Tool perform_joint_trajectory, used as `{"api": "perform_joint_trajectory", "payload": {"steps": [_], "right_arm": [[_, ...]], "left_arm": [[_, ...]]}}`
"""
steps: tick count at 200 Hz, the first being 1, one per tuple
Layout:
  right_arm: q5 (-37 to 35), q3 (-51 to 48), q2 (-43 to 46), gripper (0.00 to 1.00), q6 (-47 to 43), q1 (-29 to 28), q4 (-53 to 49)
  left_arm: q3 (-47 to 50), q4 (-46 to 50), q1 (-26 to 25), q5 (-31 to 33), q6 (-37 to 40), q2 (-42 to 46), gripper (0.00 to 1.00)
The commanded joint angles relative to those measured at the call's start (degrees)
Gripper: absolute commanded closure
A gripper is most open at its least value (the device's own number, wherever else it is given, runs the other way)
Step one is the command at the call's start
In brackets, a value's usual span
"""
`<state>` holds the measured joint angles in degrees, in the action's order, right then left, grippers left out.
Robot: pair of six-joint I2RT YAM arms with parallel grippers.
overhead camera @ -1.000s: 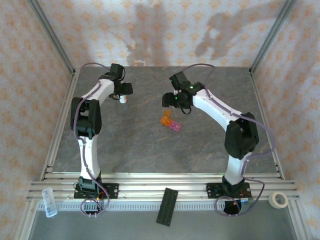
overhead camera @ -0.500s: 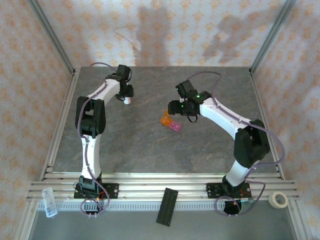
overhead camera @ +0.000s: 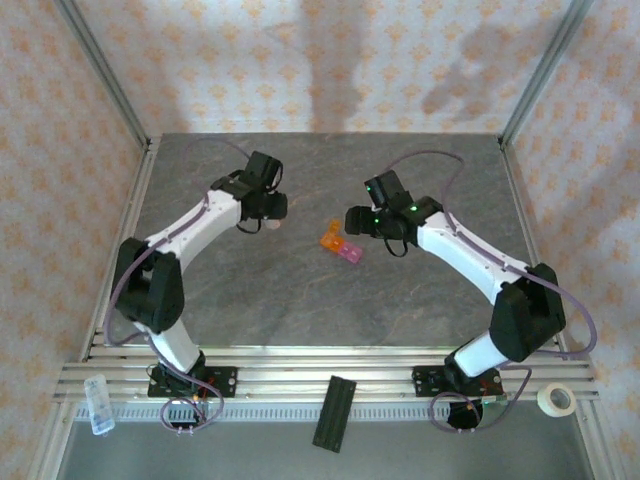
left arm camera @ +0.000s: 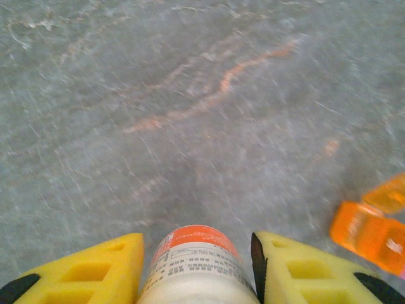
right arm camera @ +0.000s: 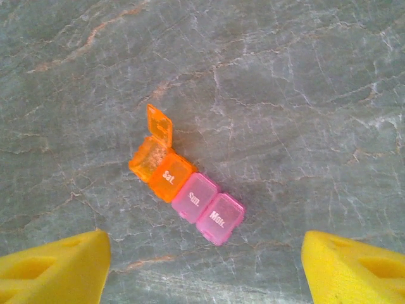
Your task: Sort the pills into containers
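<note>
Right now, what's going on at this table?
The left hand is closed on a small white bottle with an orange-red top, close to the strip of translucent orange and pink plastic compartments lying on the grey marbled table. The right hand hangs open above that strip, touching nothing. The end orange compartment's lid stands open; the other lids are shut.
</note>
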<state>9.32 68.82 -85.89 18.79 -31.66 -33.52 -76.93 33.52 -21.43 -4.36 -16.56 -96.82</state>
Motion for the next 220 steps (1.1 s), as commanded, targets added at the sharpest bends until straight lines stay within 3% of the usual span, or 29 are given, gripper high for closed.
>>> {"api": "perform_joint_trajectory", "payload": {"steps": [1, 63, 121, 220], "right_arm": [[-2.9, -1.8, 2.9, 0.21, 1.8, 0.5, 0.7], [1.3, -8.6, 2.7, 0.21, 3.6, 0.5, 3.9], [11.9, -15.6, -2.2, 0.22, 9.8, -0.1, 13.8], [10.5, -14.5, -8.2, 0.22, 12.3, -4.0, 17.0]], "left_arm": [[5.4, -1.9, -3.6, 1.8, -3.1, 3.8, 0.76], [16.6, -8.3, -13.4, 5.8, -8.3, 9.0, 0.76], [20.8, -13.4, -16.3, 8.5, -9.6, 7.2, 0.76], [21.7, -15.2, -19.3, 9.9, -9.2, 3.0, 0.75]]}}
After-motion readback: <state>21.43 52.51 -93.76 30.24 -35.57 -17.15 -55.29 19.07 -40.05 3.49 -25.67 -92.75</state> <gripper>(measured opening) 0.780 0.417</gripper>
